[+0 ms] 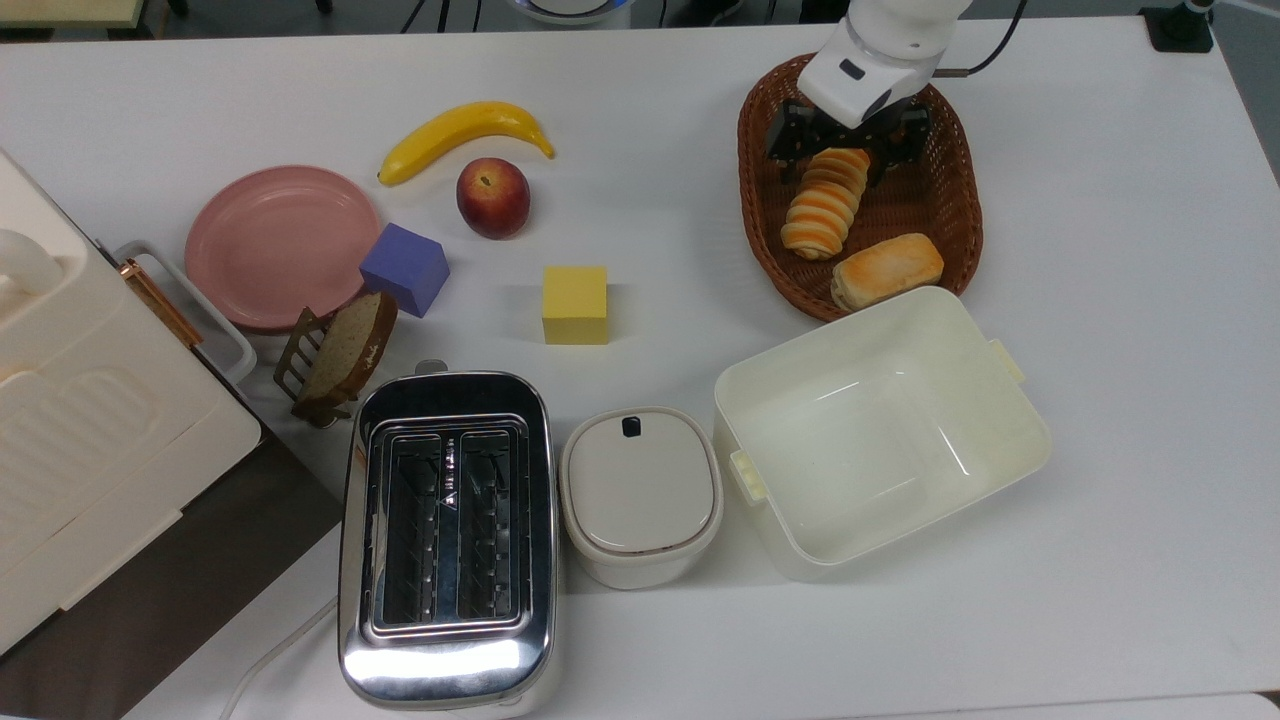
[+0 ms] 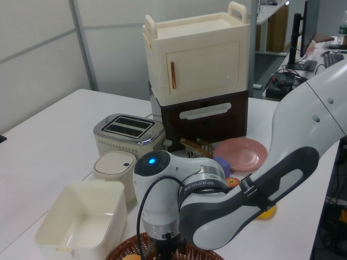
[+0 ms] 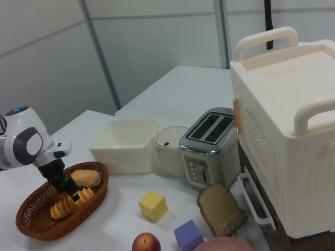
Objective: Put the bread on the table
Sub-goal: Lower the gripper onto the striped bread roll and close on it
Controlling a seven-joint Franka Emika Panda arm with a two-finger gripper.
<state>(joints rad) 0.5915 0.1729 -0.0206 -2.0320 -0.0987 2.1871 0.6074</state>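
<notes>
The bread (image 1: 822, 205), a long ridged roll striped orange and cream, lies in a brown wicker basket (image 1: 955, 215) at the top view's upper right. My gripper (image 1: 840, 158) is open, with one finger (image 1: 790, 140) on each side of the roll's far end. In the right view the gripper (image 3: 67, 188) reaches down into the basket (image 3: 31, 222) over the bread (image 3: 67, 205). The white table (image 1: 1100, 300) carries everything. In the left view the arm (image 2: 179, 200) hides the fingers.
A golden bun (image 1: 887, 268) shares the basket. An open cream box (image 1: 880, 430) stands just below it in the top view. A yellow cube (image 1: 575, 304), a purple cube (image 1: 404, 267), a peach (image 1: 493, 197), a banana (image 1: 463, 130), a pink plate (image 1: 280, 245), a toaster (image 1: 447, 540) and a lidded pot (image 1: 640, 497) lie to the top view's left.
</notes>
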